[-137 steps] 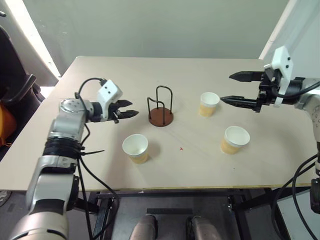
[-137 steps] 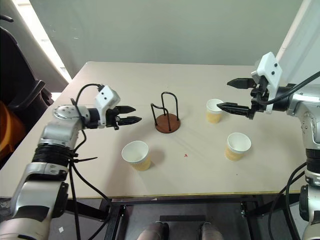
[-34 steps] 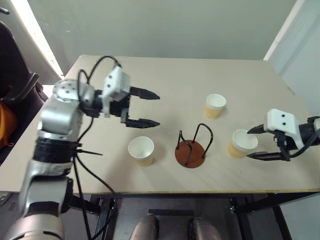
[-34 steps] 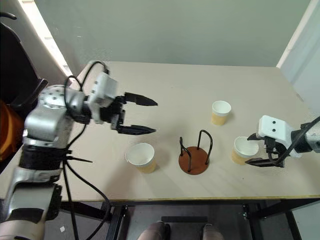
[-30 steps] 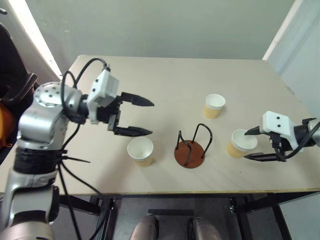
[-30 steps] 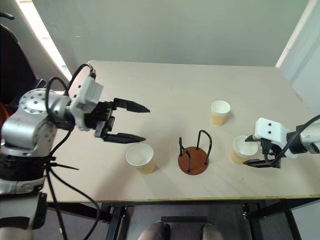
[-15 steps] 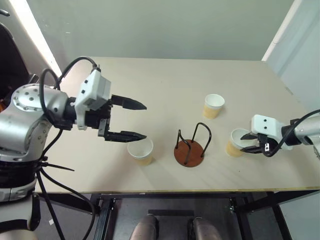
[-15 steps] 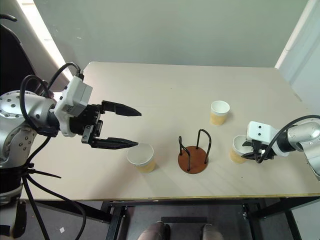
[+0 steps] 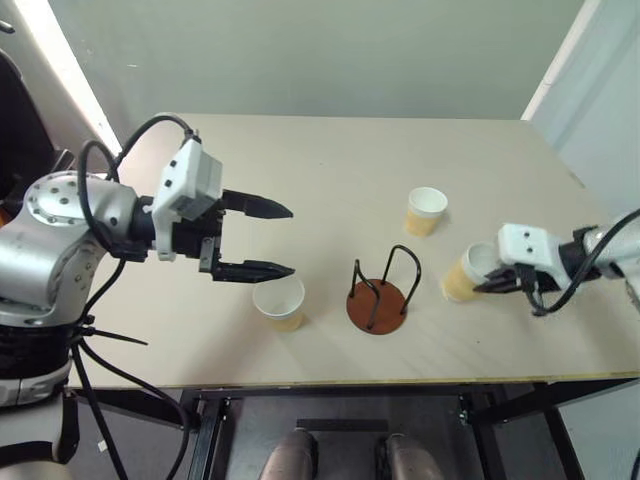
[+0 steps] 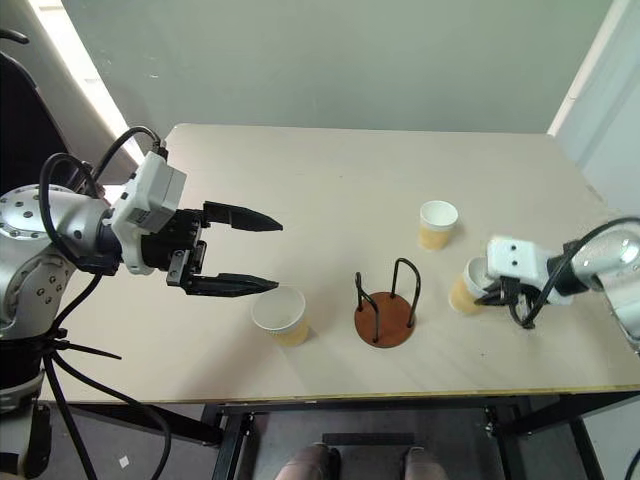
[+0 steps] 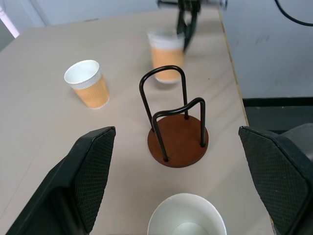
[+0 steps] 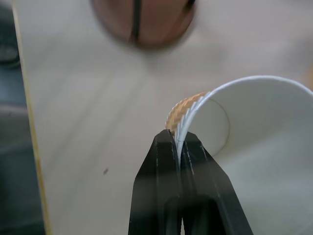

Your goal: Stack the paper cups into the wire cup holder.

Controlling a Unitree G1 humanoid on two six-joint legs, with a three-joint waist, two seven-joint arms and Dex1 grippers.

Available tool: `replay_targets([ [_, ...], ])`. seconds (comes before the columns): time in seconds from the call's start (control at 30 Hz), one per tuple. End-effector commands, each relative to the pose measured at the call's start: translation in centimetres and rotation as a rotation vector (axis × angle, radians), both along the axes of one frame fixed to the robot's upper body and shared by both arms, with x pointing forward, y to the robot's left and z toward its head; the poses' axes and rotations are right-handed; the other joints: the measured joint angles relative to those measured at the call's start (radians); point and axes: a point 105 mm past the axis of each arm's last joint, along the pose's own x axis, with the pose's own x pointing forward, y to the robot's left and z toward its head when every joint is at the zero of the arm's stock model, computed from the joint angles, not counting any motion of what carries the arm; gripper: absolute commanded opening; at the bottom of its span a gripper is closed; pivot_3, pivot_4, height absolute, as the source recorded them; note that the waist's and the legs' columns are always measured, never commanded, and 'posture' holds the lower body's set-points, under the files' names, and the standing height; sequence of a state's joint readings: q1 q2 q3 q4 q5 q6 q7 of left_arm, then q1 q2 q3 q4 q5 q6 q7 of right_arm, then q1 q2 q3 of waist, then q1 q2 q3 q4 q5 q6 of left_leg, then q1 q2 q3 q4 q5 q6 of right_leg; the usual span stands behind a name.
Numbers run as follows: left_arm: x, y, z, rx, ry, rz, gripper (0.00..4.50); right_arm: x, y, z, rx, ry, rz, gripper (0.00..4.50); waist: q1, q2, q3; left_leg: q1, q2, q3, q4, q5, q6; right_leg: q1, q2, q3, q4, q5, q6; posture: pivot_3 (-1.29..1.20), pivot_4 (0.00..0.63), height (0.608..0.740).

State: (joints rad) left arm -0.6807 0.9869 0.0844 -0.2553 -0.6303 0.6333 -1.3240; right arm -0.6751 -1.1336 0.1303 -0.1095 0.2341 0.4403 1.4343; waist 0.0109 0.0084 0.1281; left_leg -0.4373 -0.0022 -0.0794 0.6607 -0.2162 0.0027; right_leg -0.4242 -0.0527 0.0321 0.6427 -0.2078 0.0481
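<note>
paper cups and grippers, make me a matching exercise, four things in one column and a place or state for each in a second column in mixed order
Things:
1. right gripper
2. left gripper
3. far paper cup
4. wire cup holder

States or places:
A. empty, no cup inside it
B. open, holding nothing, beside the near cup
C. upright and untouched, beyond the holder
D. shut on the wall of a tilted cup

Pairs: 1-D, 2-B, 3-C, 4-A

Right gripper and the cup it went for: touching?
Touching. In the right wrist view the right gripper has its two fingers pinched on the wall of the paper cup, one inside the rim and one outside.
</note>
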Motion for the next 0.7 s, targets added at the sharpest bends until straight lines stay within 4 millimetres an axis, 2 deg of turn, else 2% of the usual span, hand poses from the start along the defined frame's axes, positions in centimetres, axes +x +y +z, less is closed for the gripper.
replay_targets([
  [0.03,-0.3,0.3,1.1,-0.002,-0.055,-0.001,4.34,-1.9,3.7,7.9,0.201,-0.134,0.201,0.02,-0.003,0.000,0.000,0.000,0.000,0.000,-0.001,0.001,-0.001,-0.001,0.000,0.000,0.000,-0.001,-0.001,0.00,0.150,0.740],
  [0.1,-0.3,0.3,1.0,-0.001,-0.054,0.001,4.34,-2.6,4.9,9.2,0.235,-0.139,0.273,0.02,-0.005,-0.002,-0.001,0.001,0.000,0.000,-0.005,0.002,-0.002,-0.002,0.001,0.000,0.000,-0.003,-0.005,0.00,0.150,0.740],
  [0.17,-0.2,0.3,0.7,0.003,-0.053,0.004,4.34,-3.1,6.7,9.4,0.217,-0.138,0.366,0.02,-0.005,-0.004,-0.003,0.002,0.002,-0.002,-0.009,0.003,-0.004,-0.001,0.001,-0.003,0.000,-0.006,-0.009,0.00,0.150,0.740],
  [0.33,-0.3,0.1,0.6,0.004,-0.056,0.005,4.34,-3.6,9.6,6.9,0.140,-0.079,0.499,0.02,-0.004,-0.003,-0.002,0.002,0.002,-0.004,-0.013,0.005,-0.008,-0.005,0.001,-0.004,0.002,-0.006,-0.011,0.00,0.150,0.740],
  [0.43,-0.3,0.2,0.5,0.005,-0.058,0.018,4.34,-3.3,10.0,5.5,0.111,-0.065,0.501,0.02,-0.004,-0.003,-0.002,0.001,0.003,-0.004,-0.014,0.007,-0.009,-0.005,0.001,-0.005,0.002,-0.007,-0.012,0.00,0.150,0.740],
  [0.7,-0.4,0.3,0.2,0.015,-0.055,0.031,4.34,-2.8,9.2,4.3,0.008,-0.069,0.501,0.02,-0.004,-0.003,-0.002,0.001,0.003,-0.005,-0.014,0.006,-0.008,-0.005,0.001,-0.005,0.003,-0.007,-0.012,0.00,0.150,0.740],
])
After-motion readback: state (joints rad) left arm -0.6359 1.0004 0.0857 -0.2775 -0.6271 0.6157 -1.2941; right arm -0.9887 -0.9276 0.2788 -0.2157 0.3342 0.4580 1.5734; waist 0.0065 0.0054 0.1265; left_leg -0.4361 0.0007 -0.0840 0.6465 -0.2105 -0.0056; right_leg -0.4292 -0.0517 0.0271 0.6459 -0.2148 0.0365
